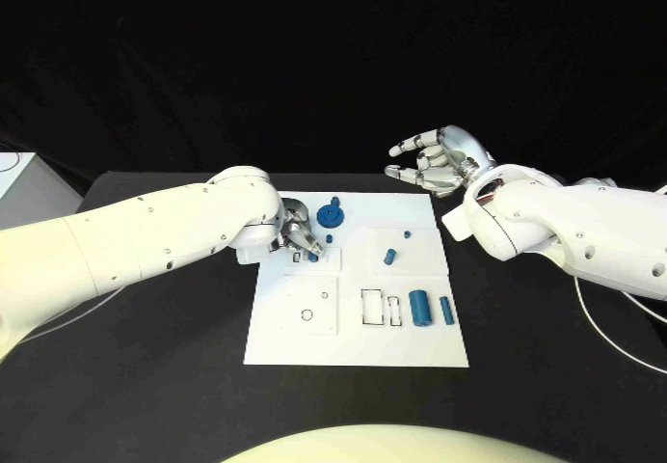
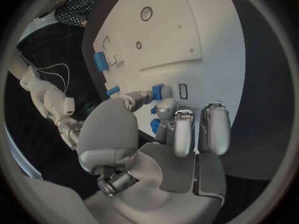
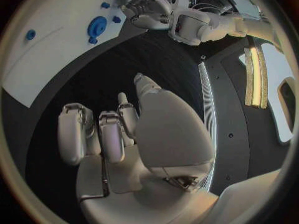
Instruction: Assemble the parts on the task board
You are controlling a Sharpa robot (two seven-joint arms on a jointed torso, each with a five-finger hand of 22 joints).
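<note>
A black worktop [image 1: 153, 386] filled the scene under a dark background, with the white task board [image 1: 358, 333] lying flat at its middle, its long sides running from near to far.

At the board's far-left part, the left hand [image 1: 296, 238] reached down over a small rectangular slot. In the left wrist view, its fingers [image 2: 185, 129] were curled in around a small blue part [image 2: 157, 91], which sat pinched at the fingertips just beside the dark-outlined slot [image 2: 182, 90]; a second bit of blue [image 2: 154, 125] showed lower among the fingers, and I could not tell whether it was the same piece. The part's long axis could not be made out.

Just right of that hand lay a round blue gear-like part [image 1: 331, 214], flat near the board's far edge. Further right lay a small blue peg [image 1: 390, 257], slanting, and a tiny blue dot [image 1: 408, 232] beyond it. Toward the near right, a blue cylinder [image 1: 420, 310] and a thinner blue rod [image 1: 446, 309] lay side by side, their long axes running near to far, just right of a rectangular outline [image 1: 373, 307]. A raised white square [image 1: 308, 303] with a small ring sat at the near left.

The right hand [image 1: 440, 160] was held above the worktop beyond the board's far-right corner, well apart from every part, its fingers loosely bent, spread and holding nothing.
</note>
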